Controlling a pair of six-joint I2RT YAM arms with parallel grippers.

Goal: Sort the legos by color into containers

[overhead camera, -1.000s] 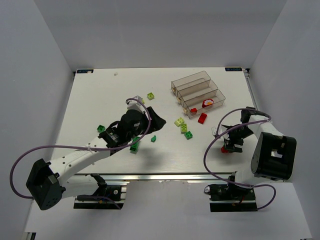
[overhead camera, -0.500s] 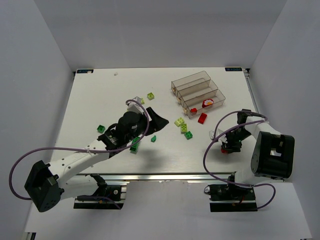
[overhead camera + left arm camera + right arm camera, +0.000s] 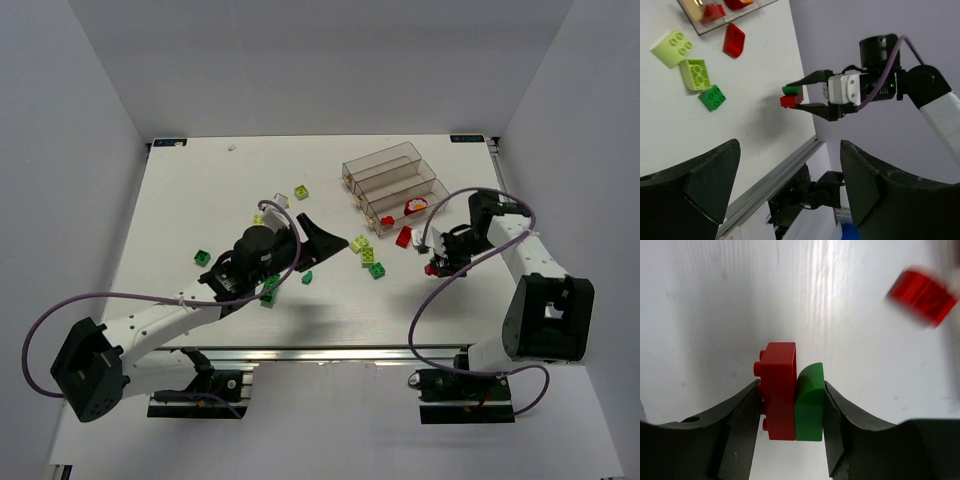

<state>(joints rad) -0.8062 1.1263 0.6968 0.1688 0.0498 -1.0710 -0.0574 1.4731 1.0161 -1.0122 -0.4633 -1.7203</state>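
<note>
Near edge: dark green bricks [image 3: 270, 293] lie loose by my left arm, unsorted.
Left gripper [image 3: 318, 238]: fingers spread, nothing between them.
Right gripper [image 3: 792, 400]: clamped on a red brick [image 3: 779, 390] and a green brick [image 3: 809, 402] together (mixed colours, awkward for one bin).
Mid-table: yellow-green bricks [image 3: 360, 243] scattered, open room around them.
Containers [image 3: 395, 175]: far right, near the table's back edge; I see red pieces only in the nearest bin.
Progress: early, I judge.

Robotics lab enclosure, white table [image 3: 200, 190], plain grey walls [image 3: 300, 60]
</note>
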